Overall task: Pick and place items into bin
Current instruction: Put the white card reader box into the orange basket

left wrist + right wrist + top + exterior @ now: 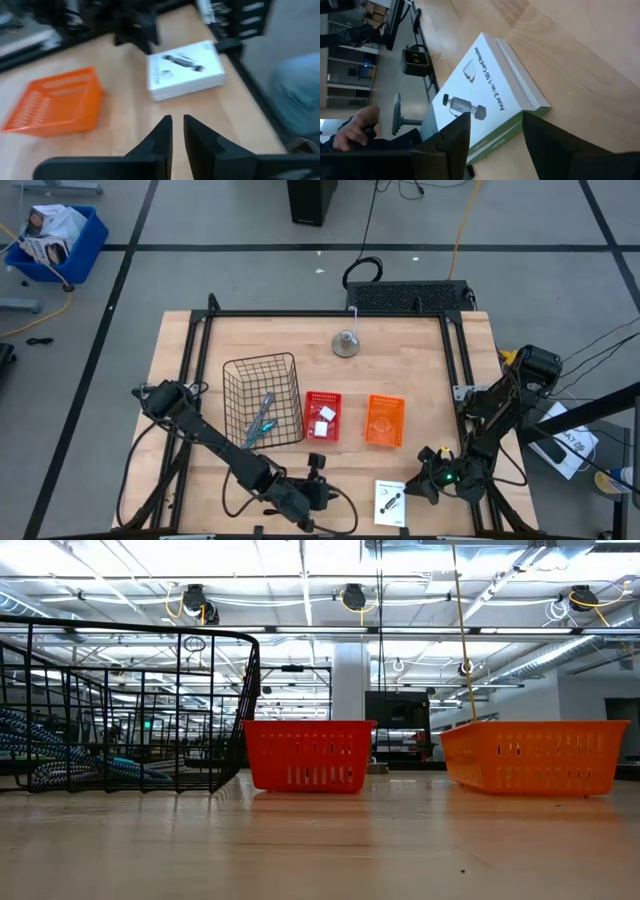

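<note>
Right jaws: spread, the right gripper low at the near right of the table, just right of the flat white packet, nothing between its fingers.
Left jaws: nearly pressed together with a thin gap, empty; the left gripper sits at the near edge, left of the packet and aimed toward it.
Flat white packet: lying flat on the wood near the front edge, black marks on its top face, between the two grippers.
Blue-and-grey braided cord bundle: inside the black wire basket, lying slanted on its floor.
Tiny white block: in the red bin, toward its near side.
Orange bin: right of the red bin.
Person: a hand shows beyond the table edge.
</note>
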